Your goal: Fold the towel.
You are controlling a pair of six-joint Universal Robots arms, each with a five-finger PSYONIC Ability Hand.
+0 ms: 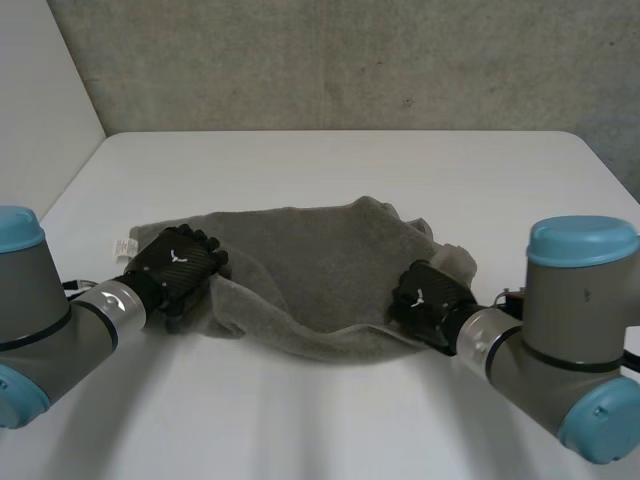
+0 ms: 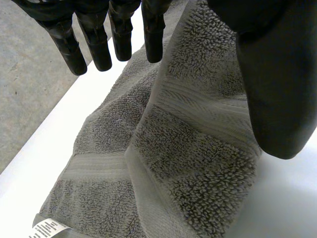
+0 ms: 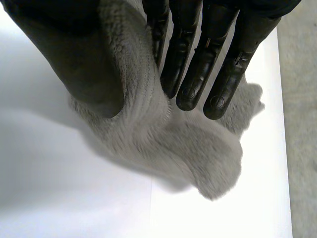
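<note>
A grey towel (image 1: 310,270) lies rumpled across the white table (image 1: 330,160), with a white label (image 1: 124,246) at its left end. My left hand (image 1: 180,262) rests on the towel's left end. In the left wrist view its fingers (image 2: 94,44) are straight and stand well apart from the thumb, and a raised fold of the towel (image 2: 198,173) runs under the palm. My right hand (image 1: 430,295) is at the towel's right end. There a ridge of towel (image 3: 198,148) stands pinched between the thumb (image 3: 84,64) and the straight fingers.
The label (image 2: 49,229) lies at the towel's corner near the table's edge. A grey wall stands behind the table. Grey floor (image 3: 302,124) lies beyond the table's right edge. Bare table stretches behind and in front of the towel.
</note>
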